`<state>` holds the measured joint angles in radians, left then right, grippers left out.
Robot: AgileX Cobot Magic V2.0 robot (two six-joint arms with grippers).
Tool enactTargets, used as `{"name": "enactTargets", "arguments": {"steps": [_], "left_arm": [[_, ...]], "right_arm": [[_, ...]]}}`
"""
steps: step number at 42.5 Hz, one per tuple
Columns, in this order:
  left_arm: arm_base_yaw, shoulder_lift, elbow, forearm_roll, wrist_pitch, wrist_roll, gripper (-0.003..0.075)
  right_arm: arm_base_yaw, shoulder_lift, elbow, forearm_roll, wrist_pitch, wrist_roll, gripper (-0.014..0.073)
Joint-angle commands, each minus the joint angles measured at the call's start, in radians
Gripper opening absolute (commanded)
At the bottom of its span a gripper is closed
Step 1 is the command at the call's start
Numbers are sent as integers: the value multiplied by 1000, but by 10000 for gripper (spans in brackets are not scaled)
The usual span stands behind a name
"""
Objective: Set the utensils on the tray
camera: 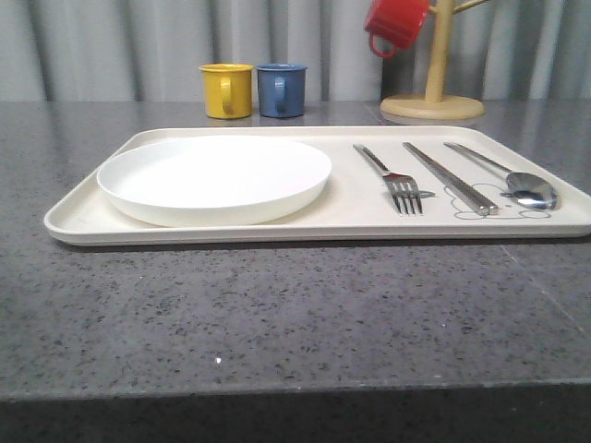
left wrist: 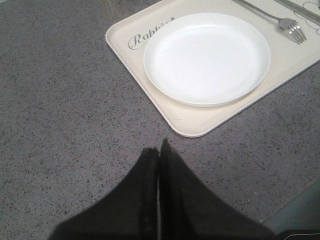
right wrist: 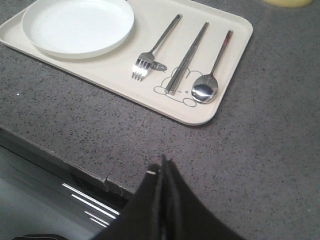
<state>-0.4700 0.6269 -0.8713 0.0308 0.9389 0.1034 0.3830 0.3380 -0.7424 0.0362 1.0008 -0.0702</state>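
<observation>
Front view: the tray (camera: 83, 219) lies on the grey table (camera: 277, 323). It carries the white plate (camera: 214, 178) on the left; fork (camera: 392, 180), chopsticks (camera: 450, 178) and spoon (camera: 517, 181) lie side by side on the right.

Left wrist view: the left gripper (left wrist: 159, 150) has its fingers pressed together, empty, above bare table, apart from the tray's near corner.

Right wrist view: the right gripper (right wrist: 163, 162) is likewise closed and empty, well apart from the utensils on the tray.
</observation>
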Motion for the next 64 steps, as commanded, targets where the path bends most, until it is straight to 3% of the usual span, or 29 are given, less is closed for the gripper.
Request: {"name": "enactTargets", "arguments": {"steps": [1,27,31,36,45,50,64], "left_arm": [[-9,1,-26,3,-81,1,-20],[-7,-22,-22,3,-86,1,-20],[63,-72,5,-1,-104,1,-20],[177,-169,115,-5,-243,1,-20],[328,-408,450,-24,-601,1,-20],[400,-534,610,-66,-696,1,-20],[459,-653,889,-133,-958,1,-20]], "right_arm": [[-2,11,-25,-6,-59,2,-67],[-2,11,-25,-6,-59,2,-67],[-2,11,-25,-6,-60,2,-67],[-2,11,-25,-5,-61,2,-67],[-2,11,-25,-5,-61,2,-67],[-2,11,-25,-5,-61,2,-67],[-2,11,-25,-5,-61,2,-67]]}}
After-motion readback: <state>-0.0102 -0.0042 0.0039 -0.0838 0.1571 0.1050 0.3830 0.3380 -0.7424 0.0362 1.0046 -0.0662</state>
